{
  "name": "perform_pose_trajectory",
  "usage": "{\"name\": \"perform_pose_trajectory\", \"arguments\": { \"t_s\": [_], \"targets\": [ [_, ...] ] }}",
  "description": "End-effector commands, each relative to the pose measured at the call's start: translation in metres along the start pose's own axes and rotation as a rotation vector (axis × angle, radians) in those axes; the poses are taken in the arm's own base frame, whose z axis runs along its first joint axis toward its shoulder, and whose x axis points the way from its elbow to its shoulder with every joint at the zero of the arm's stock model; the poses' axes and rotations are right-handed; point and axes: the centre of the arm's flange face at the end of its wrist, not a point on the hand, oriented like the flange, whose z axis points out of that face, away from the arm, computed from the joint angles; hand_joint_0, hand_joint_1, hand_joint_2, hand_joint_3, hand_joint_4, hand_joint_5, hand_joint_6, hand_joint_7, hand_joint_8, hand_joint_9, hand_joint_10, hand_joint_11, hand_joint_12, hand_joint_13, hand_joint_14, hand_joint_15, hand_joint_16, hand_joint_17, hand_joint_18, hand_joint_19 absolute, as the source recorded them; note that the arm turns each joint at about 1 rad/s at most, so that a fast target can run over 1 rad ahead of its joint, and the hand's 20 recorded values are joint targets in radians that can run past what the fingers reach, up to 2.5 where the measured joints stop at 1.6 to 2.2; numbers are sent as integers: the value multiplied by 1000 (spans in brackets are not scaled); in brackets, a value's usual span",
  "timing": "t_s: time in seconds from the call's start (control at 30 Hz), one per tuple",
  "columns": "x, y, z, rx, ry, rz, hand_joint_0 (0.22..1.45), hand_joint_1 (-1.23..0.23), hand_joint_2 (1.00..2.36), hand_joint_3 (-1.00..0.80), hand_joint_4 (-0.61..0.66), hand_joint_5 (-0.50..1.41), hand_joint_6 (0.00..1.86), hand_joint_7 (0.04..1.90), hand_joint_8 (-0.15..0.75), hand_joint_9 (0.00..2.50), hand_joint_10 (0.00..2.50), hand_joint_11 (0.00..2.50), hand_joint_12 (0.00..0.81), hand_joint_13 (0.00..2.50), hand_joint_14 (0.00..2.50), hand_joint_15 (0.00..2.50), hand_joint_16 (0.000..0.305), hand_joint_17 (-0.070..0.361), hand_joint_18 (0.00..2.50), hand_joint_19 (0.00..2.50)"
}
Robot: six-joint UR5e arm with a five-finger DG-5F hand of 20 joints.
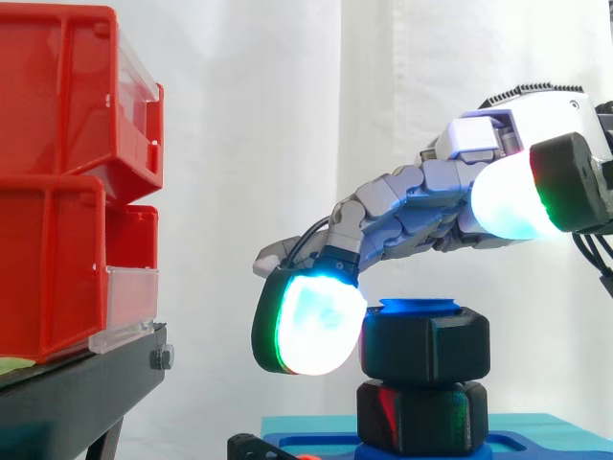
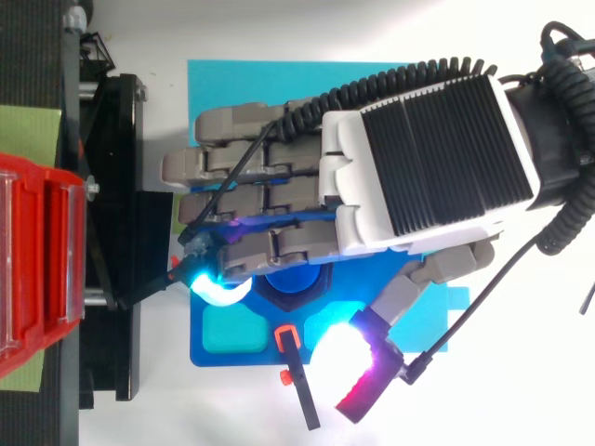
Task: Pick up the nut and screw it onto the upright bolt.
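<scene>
A black hex nut [image 1: 426,345] sits on the upright blue bolt [image 1: 417,308], above a second black hex piece [image 1: 421,414] at the bolt's foot. In the top view the bolt's blue top [image 2: 293,279] shows just under the fingers. My hand [image 1: 431,196] [image 2: 428,158] reaches in from the right and hovers over the bolt, fingers stretched and gently bent. One glowing fingertip [image 1: 311,324] rests against the nut's left side. The thumb pad [image 2: 349,358] glows off to the side, apart from the nut. The bolt stands on a blue base [image 2: 209,348].
Stacked red bins [image 1: 57,182] [image 2: 37,269] stand on a black stand [image 1: 77,383] to the left, close to the fingertips. A teal mat [image 2: 214,84] lies under the base. A small black and orange clamp [image 2: 297,381] sticks out of the base's near edge.
</scene>
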Motion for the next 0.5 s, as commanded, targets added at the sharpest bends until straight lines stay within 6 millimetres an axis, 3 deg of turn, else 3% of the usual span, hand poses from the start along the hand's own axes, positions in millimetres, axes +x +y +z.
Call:
{"name": "perform_pose_trajectory", "arguments": {
  "t_s": [0.0, 0.47],
  "targets": [
    [0, 0, 0, -2, -1, -2, 446, -157, 1000, -500, 200, -164, 502, 768, 250, 370, 0, 0, 327, 106, 0, 0, 39, 88, 0, 0],
    [-5, -12, -5, -21, -19, -19, 451, -206, 1000, -500, 255, -135, 503, 807, 279, 481, 0, 0, 231, 209, 0, 0, 23, 51, 0, 0]
  ]
}}
